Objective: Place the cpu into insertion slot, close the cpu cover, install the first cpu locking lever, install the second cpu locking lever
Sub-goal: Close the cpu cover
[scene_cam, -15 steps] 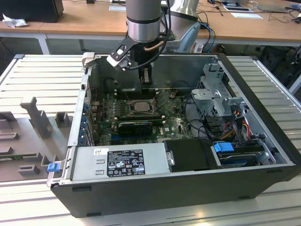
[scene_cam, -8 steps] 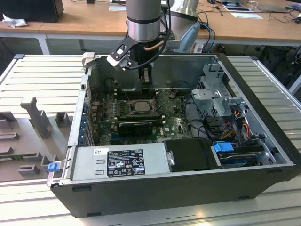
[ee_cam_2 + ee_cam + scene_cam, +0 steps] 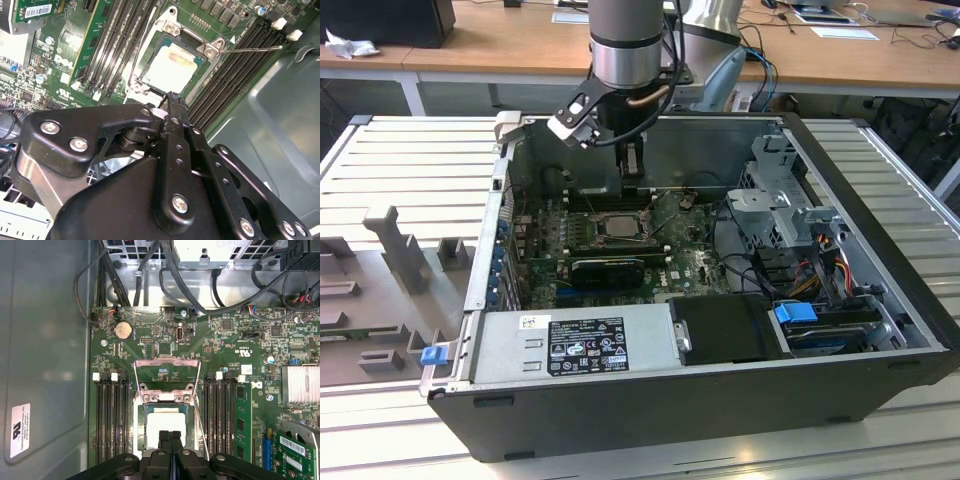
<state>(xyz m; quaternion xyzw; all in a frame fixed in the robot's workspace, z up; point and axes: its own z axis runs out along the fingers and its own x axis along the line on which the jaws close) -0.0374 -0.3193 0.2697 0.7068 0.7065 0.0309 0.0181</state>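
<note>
Pale square cpu (image 3: 170, 69), brownish-smudged top

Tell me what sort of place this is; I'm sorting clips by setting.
Probably a lab or workshop: an open PC case lies on a slatted metal table, with wooden desks behind.

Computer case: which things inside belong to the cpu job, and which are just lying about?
Job in hand:
cpu, seated in the insertion slot
cpu cover, flipped open
locking lever, swung out
gripper, shut, close to the cpu

Lying about:
coin cell
memory slots
heatsink
power supply
</note>
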